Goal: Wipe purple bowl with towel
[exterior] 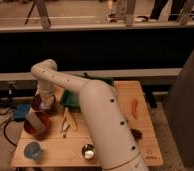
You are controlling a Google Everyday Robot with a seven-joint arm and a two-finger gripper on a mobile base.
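While gripper [45, 101] sits in purple bowl [42, 103], wiping looks underway; towel unseen, jaw state unclear, finish unconfirmed.

This is looking like a lab or test space rather than a home. A small wooden bench [140, 100] is standing alone on a bare floor, in front of a long dark barrier with a pale rail [100, 27]. Cables [2, 107] are trailing beside it. The robot's pincer [44, 101] is hanging over the purple bowl [37, 104] at the bench's left end.
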